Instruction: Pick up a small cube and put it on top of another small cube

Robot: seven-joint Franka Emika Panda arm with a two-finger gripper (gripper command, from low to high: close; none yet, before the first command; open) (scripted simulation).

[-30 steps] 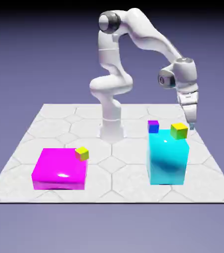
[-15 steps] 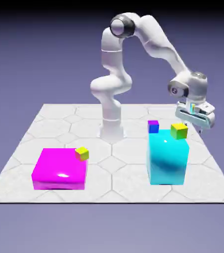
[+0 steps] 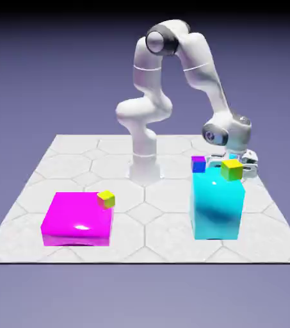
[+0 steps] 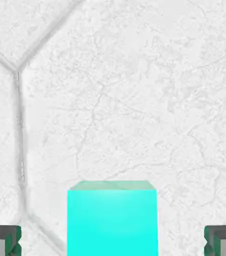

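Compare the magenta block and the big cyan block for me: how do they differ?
The magenta block is low and wide, while the cyan block stands taller and narrower. The magenta block sits toward the exterior view's left; the cyan block, toward its right. The magenta block has one small cube at its corner, the cyan block two at its top. Both look glossy.
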